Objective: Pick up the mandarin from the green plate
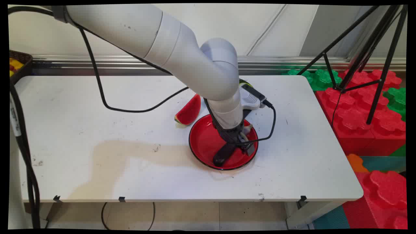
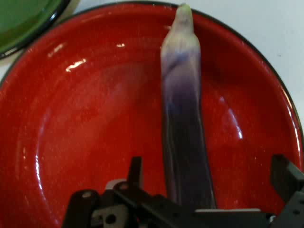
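While the arm leans low over the white table [image 1: 97,156], the red plate [image 1: 203,143] sits under it.
Gripper [image 1: 242,146] looks spread wide, an eggplant [image 2: 183,137] lying on the plate between the fingers; watermelon slice [image 1: 189,111] just beside the rim.

White table [image 1: 97,162] with red plate [image 1: 201,146], watermelon slice [image 1: 189,112], green plate [image 2: 23,19].

The arm [image 1: 182,55] is made of smooth, rounded off-white tubular links with thin seams at the joints and a few small dark specks on the upper link. A thin black cable [image 1: 97,81] hangs from it in a loop; another curls round the wrist. A pale ribbed module with a black plug sits on the wrist. The end effector [image 1: 235,143] is black, with bare metal linkage and screw holes.
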`<action>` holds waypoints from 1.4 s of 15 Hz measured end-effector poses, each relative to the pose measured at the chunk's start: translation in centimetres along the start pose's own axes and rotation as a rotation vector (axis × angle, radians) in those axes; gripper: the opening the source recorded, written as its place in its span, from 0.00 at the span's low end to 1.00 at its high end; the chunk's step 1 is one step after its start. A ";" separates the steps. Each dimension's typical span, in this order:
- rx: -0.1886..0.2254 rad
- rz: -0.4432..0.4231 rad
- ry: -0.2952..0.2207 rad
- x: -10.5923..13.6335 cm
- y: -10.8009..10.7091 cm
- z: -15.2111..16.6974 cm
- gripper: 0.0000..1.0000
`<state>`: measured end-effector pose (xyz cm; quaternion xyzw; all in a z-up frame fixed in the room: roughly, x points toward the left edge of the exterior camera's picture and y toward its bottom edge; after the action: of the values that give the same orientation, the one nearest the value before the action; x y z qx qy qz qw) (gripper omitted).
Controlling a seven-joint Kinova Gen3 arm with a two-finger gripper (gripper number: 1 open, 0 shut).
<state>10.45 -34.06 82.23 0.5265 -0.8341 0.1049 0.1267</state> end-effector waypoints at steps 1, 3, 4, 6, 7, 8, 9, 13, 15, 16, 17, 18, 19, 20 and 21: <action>0.001 0.002 0.003 0.0 0.0 -0.1 1.00; 0.006 0.011 0.015 0.1 -0.3 -0.5 1.00; 0.010 0.019 0.023 0.2 -0.5 -0.9 1.00; 0.020 0.036 0.042 0.3 -1.1 -2.0 1.00; 0.025 0.047 0.054 0.4 -1.4 -2.8 1.00; 0.030 0.056 0.064 0.5 -1.8 -3.5 1.00; 0.036 0.068 0.078 0.6 -2.2 -4.4 1.00; 0.059 0.105 0.121 0.7 -4.4 -7.4 1.00; 0.075 0.121 0.147 1.0 -6.0 -9.0 1.00; 0.081 0.127 0.155 1.1 -6.6 -9.5 1.00; 0.087 0.133 0.164 1.3 -7.2 -9.9 1.00; 0.095 0.139 0.175 1.6 -7.9 -10.2 1.00; 0.100 0.143 0.181 1.8 -8.3 -10.5 1.00; 0.107 0.148 0.190 2.1 -8.9 -10.6 1.00; 0.113 0.151 0.197 2.4 -9.5 -10.7 1.00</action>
<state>19.10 -36.81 93.55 0.4559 -0.8476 0.2122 0.1696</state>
